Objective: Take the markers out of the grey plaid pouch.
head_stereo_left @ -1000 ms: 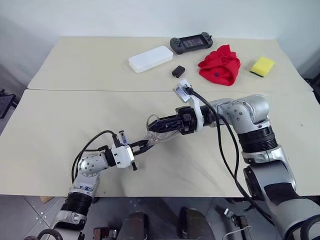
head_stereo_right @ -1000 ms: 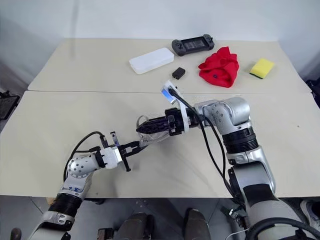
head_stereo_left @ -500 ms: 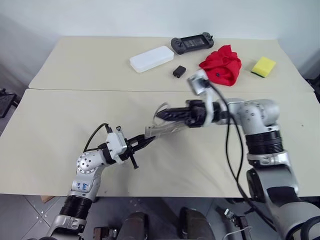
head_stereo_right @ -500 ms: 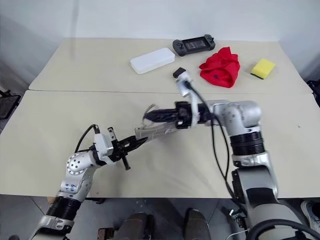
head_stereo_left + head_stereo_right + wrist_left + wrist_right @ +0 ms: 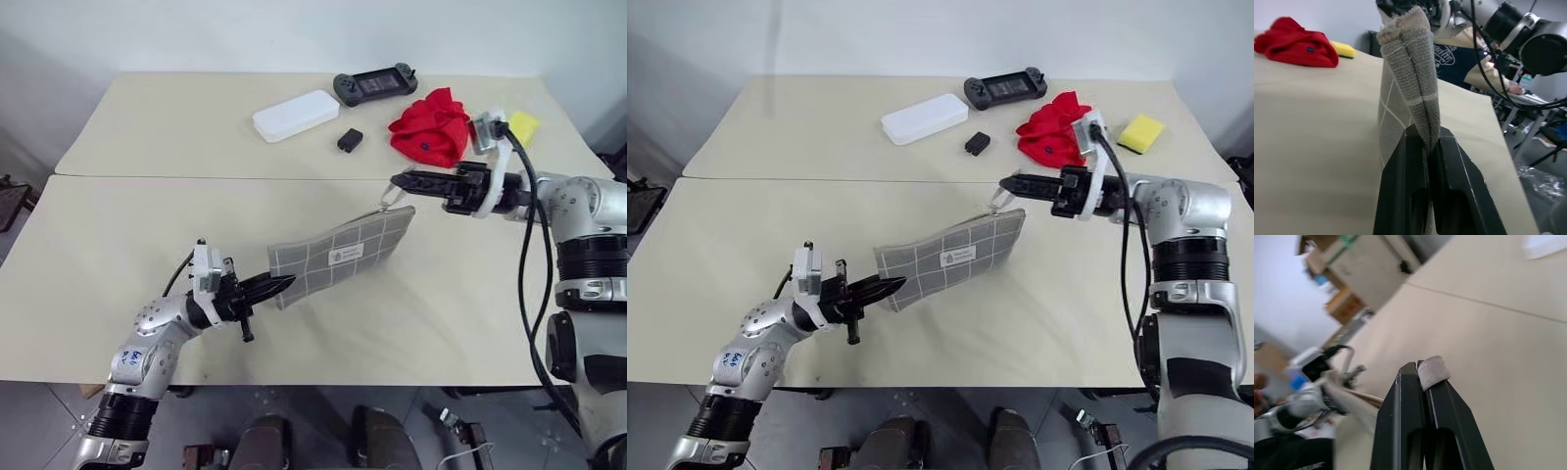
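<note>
Grey plaid pouch [image 5: 338, 257] contents hidden, markers can't be seen inside. Label print too small to read. Pouch's near corner hidden between left hand [image 5: 284, 284] fingers.

Grey pouch [image 5: 339, 257], white grid lines

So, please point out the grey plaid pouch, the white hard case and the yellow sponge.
grey plaid pouch [image 5: 338, 257]: left eye view, on its white label.
white hard case [image 5: 295, 115]: left eye view, middle of its lid.
yellow sponge [image 5: 1141, 132]: right eye view, middle of its top face.
</note>
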You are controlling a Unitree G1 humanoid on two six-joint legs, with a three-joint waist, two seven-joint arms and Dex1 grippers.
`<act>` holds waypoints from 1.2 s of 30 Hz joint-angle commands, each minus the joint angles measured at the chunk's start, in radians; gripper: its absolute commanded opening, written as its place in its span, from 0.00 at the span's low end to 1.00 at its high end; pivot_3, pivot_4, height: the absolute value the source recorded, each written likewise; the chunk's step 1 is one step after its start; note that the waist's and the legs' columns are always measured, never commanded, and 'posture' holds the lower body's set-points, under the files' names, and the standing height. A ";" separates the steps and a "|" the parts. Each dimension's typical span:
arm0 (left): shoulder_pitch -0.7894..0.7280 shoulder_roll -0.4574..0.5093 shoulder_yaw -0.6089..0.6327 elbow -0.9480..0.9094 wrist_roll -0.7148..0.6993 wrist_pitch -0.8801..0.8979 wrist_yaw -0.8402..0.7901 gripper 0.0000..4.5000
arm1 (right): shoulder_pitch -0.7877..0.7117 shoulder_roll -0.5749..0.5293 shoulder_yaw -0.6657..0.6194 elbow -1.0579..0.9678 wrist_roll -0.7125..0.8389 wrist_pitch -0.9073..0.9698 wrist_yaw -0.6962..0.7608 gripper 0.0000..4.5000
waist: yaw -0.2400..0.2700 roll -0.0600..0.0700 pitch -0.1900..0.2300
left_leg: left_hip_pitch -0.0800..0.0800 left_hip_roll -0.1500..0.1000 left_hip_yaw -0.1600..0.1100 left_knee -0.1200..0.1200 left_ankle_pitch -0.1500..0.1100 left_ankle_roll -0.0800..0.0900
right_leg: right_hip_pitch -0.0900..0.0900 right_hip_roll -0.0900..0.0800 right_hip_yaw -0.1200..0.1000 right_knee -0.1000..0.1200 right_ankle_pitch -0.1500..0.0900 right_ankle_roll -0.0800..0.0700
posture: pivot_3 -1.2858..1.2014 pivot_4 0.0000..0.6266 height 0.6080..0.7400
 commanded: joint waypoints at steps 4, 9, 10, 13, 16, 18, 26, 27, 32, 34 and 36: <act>0.014 0.006 0.029 -0.011 0.004 0.030 -0.032 0.00 | 0.032 -0.070 -0.066 0.075 -0.053 -0.101 0.011 0.00 | -0.002 0.000 0.000 | 0.000 0.000 0.001 0.000 0.000 0.000 | 0.000 0.000 0.000 0.000 0.000 0.000 | 0.52 0.24 1.00; -0.001 0.006 0.033 0.007 0.012 0.041 -0.047 0.00 | 0.051 -0.080 -0.094 0.062 -0.047 -0.104 0.019 0.00 | -0.001 0.000 0.000 | 0.000 0.001 0.001 0.000 0.000 0.000 | 0.000 0.000 0.000 0.000 0.000 0.000 | 0.52 0.24 1.00; -0.010 0.007 0.030 0.013 0.015 0.042 -0.054 0.00 | 0.038 -0.075 -0.125 0.059 -0.017 -0.050 -0.010 0.00 | -0.001 0.000 0.000 | 0.000 0.001 0.002 0.000 0.000 0.000 | 0.000 0.000 0.001 0.000 0.000 0.000 | 0.52 0.24 1.00; -0.032 0.008 0.026 0.027 0.018 0.050 -0.077 0.00 | 0.050 -0.064 -0.170 -0.031 0.047 0.027 -0.019 0.13 | 0.002 0.000 0.000 | 0.000 0.001 0.001 0.000 0.000 0.000 | 0.000 0.000 0.001 0.000 0.000 0.000 | 0.52 0.24 1.00; -0.050 -0.003 0.023 0.045 0.026 0.049 -0.089 0.00 | 0.131 -0.097 -0.168 -0.138 0.066 0.062 0.017 0.36 | 0.003 0.000 0.000 | 0.000 0.001 0.001 0.000 0.000 0.000 | 0.000 0.000 0.000 0.000 0.000 0.000 | 0.52 0.24 1.00; -0.062 -0.009 0.022 0.045 0.024 0.058 -0.095 0.00 | 0.192 -0.130 -0.161 -0.190 0.060 0.057 0.040 0.50 | 0.011 0.000 0.000 | 0.000 0.000 0.000 0.000 0.000 0.000 | 0.000 0.000 0.000 0.000 0.000 0.000 | 0.52 0.24 1.00; -0.104 -0.022 0.000 0.023 0.017 0.092 -0.162 0.00 | 0.453 -0.280 -0.222 -0.240 -0.053 -0.219 0.086 0.95 | 0.019 0.000 0.000 | 0.000 0.000 0.002 0.000 0.000 0.000 | 0.000 0.000 0.001 0.000 0.000 0.000 | 0.52 0.24 1.00; -0.115 -0.027 -0.008 0.030 0.021 0.092 -0.174 0.00 | 0.478 -0.302 -0.248 -0.239 -0.055 -0.234 0.084 0.95 | 0.023 0.000 0.000 | 0.000 0.000 0.002 0.000 0.000 0.000 | 0.000 0.000 0.001 0.000 0.000 0.000 | 0.52 0.24 1.00; -0.153 -0.066 -0.069 0.041 0.059 0.060 -0.236 0.00 | 0.595 -0.390 -0.437 -0.322 -0.004 -0.211 0.049 0.95 | 0.028 0.000 0.000 | 0.000 0.000 0.003 0.000 0.000 0.000 | 0.000 0.000 0.001 -0.001 0.000 0.001 | 0.52 0.24 1.00; -0.186 -0.094 -0.082 0.052 0.061 0.059 -0.242 0.00 | 0.617 -0.415 -0.494 -0.349 0.005 -0.209 0.034 0.92 | 0.028 0.000 0.000 | 0.001 0.000 0.003 0.000 0.000 0.000 | 0.000 0.000 0.001 -0.001 0.000 0.001 | 0.52 0.24 1.00; -0.212 -0.106 -0.091 0.076 0.075 0.050 -0.257 0.00 | 0.615 -0.436 -0.517 -0.392 0.023 -0.198 0.028 0.82 | 0.026 0.000 0.000 | 0.001 0.000 0.003 0.001 0.000 0.000 | 0.001 0.000 0.002 0.000 0.000 0.001 | 0.52 0.24 1.00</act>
